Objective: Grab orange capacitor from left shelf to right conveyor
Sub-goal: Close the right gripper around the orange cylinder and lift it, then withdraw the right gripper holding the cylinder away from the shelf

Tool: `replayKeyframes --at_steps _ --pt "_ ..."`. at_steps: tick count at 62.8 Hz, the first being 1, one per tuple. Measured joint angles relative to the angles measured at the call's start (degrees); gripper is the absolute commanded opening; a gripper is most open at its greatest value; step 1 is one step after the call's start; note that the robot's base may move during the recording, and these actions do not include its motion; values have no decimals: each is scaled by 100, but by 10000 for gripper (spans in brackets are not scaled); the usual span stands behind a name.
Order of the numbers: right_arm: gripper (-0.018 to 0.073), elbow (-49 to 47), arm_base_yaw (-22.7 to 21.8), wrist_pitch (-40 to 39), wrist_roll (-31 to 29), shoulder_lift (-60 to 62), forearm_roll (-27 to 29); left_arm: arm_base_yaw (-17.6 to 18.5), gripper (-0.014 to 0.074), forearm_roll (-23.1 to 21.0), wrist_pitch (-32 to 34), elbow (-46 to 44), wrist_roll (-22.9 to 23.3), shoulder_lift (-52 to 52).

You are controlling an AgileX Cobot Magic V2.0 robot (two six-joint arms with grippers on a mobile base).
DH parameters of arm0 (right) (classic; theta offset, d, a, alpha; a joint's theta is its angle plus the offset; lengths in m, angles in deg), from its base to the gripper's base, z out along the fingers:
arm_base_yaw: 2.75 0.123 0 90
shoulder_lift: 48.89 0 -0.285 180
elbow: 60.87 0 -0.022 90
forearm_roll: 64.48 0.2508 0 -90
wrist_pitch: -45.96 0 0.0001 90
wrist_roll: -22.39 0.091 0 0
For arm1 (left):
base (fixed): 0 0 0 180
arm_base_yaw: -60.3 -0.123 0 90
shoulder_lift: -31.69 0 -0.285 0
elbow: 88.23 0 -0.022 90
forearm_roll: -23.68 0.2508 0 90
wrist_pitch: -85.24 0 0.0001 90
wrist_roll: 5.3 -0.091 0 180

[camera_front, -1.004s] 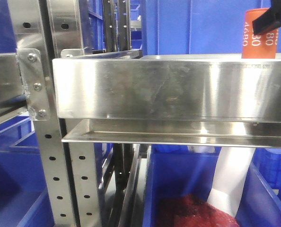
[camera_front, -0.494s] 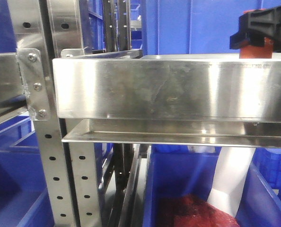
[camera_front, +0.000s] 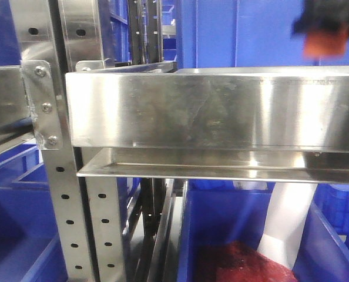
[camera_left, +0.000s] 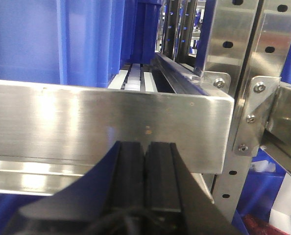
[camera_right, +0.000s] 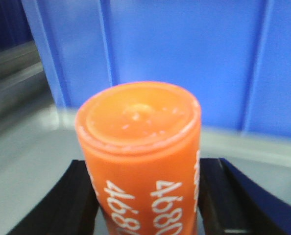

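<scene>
Orange capacitor (camera_right: 140, 147) sits dead between the right fingers (camera_right: 79, 200). One black finger is hard against each flank w/ no gap showing, so R is closed on it at abt the cylinder's own width.

Long axis is upright, running straight up out of the fingers toward the wrist cam. The top end stands proud above them. How far down the body the grip sits is hidden.

In the front view it's blurred: an orange stub pokes out below the fingers, above the top ledge rim of the left shelf (camera_front: 192, 111). Blue shows between stub and rim, so prob. off the ledge, not resting on it.

Left fingers (camera_left: 131, 171) are pressed together w/ nothing between them, low in front of the ledge's steel face. The capacitor isn't in that view, so the R arm is the one on the job.

Looks:
- Glossy orange skin, white "4680" numerals along the side, reading upside down from the wrist cam.
- Round top cap w/ a raised lip and a small bump at centre.
- Smooth, rigid-looking, so it could slip if tilted.

Blue bin wall (camera_right: 184, 58) is close behind the fingers. Right conveyor isn't in any view. My read: the coming move is a carry out and rightward, keeping the axis vertical and the bottom end clear of the rim.
</scene>
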Motion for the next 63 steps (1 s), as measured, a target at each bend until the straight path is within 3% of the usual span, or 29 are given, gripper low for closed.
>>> replayKeyframes --at_steps 9,22,36,63 --pt "182 0 -365 796 -1 768 -40 0 -105 0 0 0 0 0" --pt "182 0 -892 2631 -1 2136 -189 0 -105 0 0 0 0 0" --pt "182 13 -961 4400 -1 3589 -200 0 -105 0 0 0 0 0" --pt "182 499 -961 6082 -14 6479 -200 0 -105 0 0 0 0 0"
